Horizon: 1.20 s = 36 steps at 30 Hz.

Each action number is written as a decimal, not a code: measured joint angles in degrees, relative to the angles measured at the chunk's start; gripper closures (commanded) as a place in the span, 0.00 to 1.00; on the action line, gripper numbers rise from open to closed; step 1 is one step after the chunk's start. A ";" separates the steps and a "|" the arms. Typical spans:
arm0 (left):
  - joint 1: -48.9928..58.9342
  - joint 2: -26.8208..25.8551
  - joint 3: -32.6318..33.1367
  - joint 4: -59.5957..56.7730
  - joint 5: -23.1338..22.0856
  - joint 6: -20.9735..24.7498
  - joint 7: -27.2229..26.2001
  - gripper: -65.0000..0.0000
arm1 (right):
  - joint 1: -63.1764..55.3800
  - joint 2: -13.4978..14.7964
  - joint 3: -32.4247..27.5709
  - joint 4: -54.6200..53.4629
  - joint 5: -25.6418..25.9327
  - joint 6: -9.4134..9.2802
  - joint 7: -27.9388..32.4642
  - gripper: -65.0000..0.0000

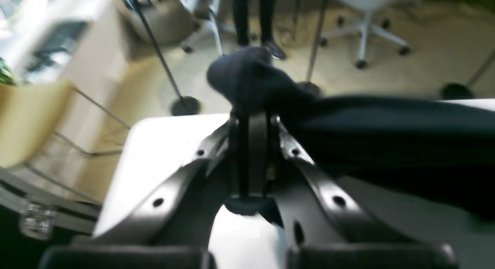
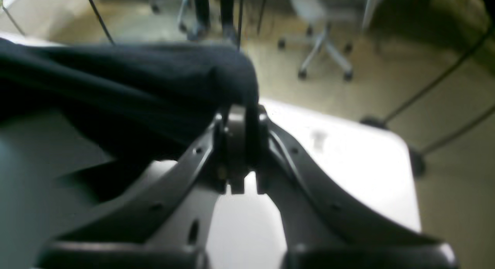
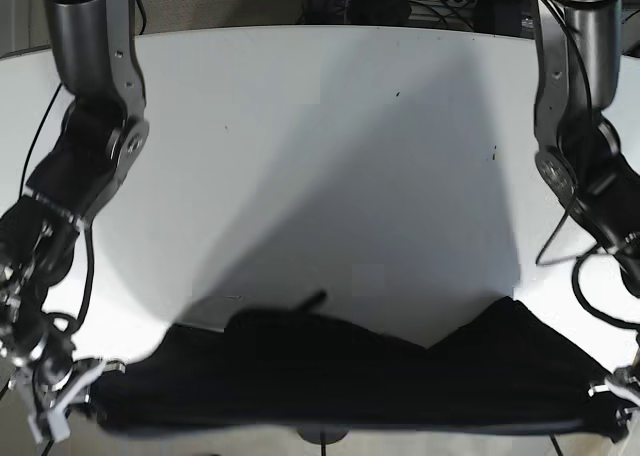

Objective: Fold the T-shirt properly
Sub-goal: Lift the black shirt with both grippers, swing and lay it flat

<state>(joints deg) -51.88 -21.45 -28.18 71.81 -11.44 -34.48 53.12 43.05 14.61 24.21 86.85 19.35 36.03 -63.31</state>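
Gripping black T-shirt (image 3: pixel 340 376), both tools clamped, table (image 3: pixel 330 126)

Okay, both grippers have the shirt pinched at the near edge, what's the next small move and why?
Probably carry both ends forward together, away from the table's near edge. The left gripper and right gripper each clamp an end of the black T-shirt, which hangs stretched between them at that edge, with bare tabletop beyond.

one T-shirt (image 3: pixel 350 376), two grippers, one table (image 3: pixel 330 126)
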 measured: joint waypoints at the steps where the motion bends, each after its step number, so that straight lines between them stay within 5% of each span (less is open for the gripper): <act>1: 3.61 -0.24 -0.59 2.10 -0.70 0.04 -0.24 1.00 | -3.56 -0.02 0.81 1.84 1.92 -0.04 0.07 0.97; 3: 8.55 -0.79 -0.81 4.76 -1.84 0.37 -0.15 1.00 | -8.98 0.28 1.01 4.50 5.38 -0.24 0.20 0.97; 10: 10.62 -0.50 -0.20 5.53 -2.69 0.61 -0.22 1.00 | -9.86 0.13 -0.22 3.87 5.27 -2.45 0.24 0.97; 14: 0.13 -0.50 4.72 -4.81 -2.78 0.81 -4.04 1.00 | 1.29 -0.15 -3.34 -3.50 4.98 -2.67 0.28 0.97; 18: -11.69 -3.82 10.58 -9.07 -2.34 0.85 -5.01 1.00 | 15.15 1.73 -6.84 -6.93 5.07 -4.98 0.57 0.97; 25: -21.09 -7.87 11.19 -8.68 -3.39 0.63 -5.22 1.00 | 23.61 2.38 -8.09 -4.22 5.64 -4.96 -2.58 0.97; 28: -17.18 -9.22 10.60 -2.03 -3.52 0.55 -1.55 1.00 | 17.35 2.45 -7.34 3.39 6.91 -4.50 -3.30 0.97; 36: 21.33 -5.64 -3.45 19.45 -15.30 0.46 4.39 1.00 | -14.82 2.36 2.69 16.04 12.63 -4.70 -5.99 0.97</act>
<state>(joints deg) -30.55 -27.09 -31.64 91.26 -26.74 -34.02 57.52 28.23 16.97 26.89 102.89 31.99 31.33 -69.30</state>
